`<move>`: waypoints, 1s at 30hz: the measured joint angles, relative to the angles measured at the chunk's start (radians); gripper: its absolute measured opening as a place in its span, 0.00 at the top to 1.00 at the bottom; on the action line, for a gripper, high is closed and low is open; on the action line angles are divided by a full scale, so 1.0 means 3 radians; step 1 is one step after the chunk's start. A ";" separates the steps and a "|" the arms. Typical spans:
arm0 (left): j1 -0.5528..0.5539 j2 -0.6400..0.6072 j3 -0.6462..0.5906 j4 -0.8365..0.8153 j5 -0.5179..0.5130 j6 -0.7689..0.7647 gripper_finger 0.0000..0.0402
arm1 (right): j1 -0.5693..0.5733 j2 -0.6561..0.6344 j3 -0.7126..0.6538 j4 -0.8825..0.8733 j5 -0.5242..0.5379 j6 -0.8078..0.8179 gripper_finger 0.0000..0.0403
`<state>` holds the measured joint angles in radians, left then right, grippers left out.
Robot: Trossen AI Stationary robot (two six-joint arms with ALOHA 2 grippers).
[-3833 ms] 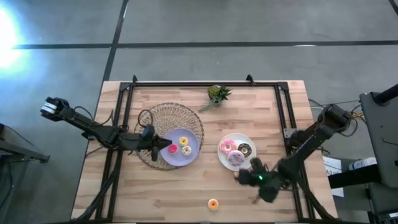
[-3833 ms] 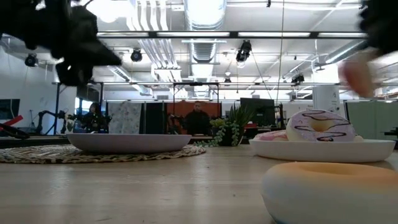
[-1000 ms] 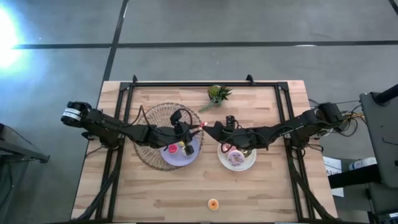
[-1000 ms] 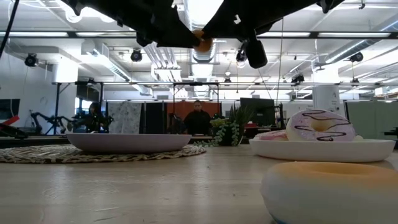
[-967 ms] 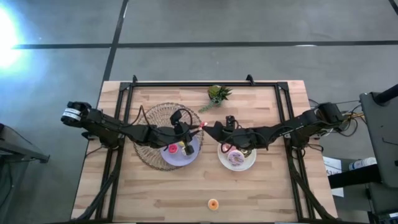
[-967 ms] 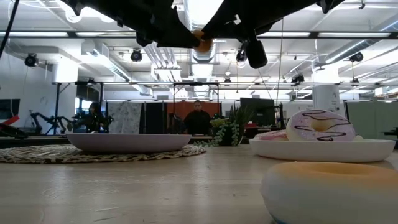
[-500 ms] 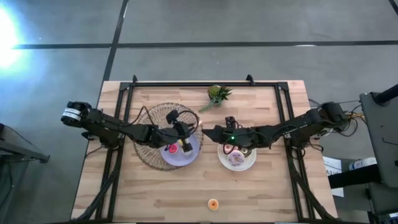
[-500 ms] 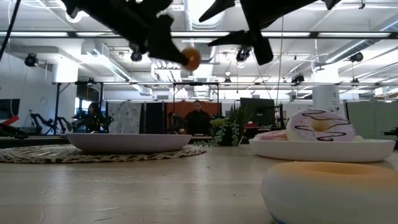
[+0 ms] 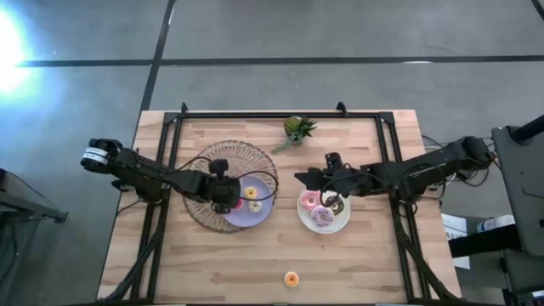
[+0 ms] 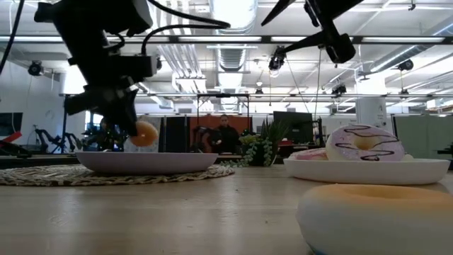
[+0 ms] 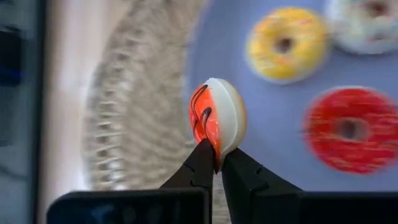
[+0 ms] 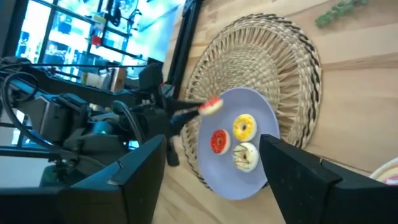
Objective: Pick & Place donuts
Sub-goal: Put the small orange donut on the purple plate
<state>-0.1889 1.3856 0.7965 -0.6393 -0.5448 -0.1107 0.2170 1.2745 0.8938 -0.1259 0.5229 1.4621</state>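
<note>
Orange donut (image 11: 216,120) now sitting pinched edge-on in my left gripper (image 11: 216,163), lowering over lavender plate (image 9: 265,202) beside yellow donut (image 11: 286,43) and red donut (image 11: 351,129). Handover done; I'm pulling right gripper (image 9: 308,178), fingers spread and empty, back toward white plate (image 9: 342,223). Release coming next.

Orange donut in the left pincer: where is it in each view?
High view: not visible; the left pincer covers it over the lavender plate.
Low view: orange donut just above the plate, under the left pincer.
Left wrist view: donut centre, pinched edge-on by the pincer.
Right wrist view: donut at the plate's edge.
Shared landmark: the lavender plate.
</note>
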 joint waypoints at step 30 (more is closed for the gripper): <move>0.0134 0.0125 -0.0037 0.0210 0.1007 -0.0404 0.68 | -0.0004 0.0012 -0.0039 -0.0004 0.0007 -0.0085 0.41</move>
<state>-0.1487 1.4231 0.7856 -0.5761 -0.2427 -0.2318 0.2157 1.2781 0.8822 -0.1272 0.5251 1.4364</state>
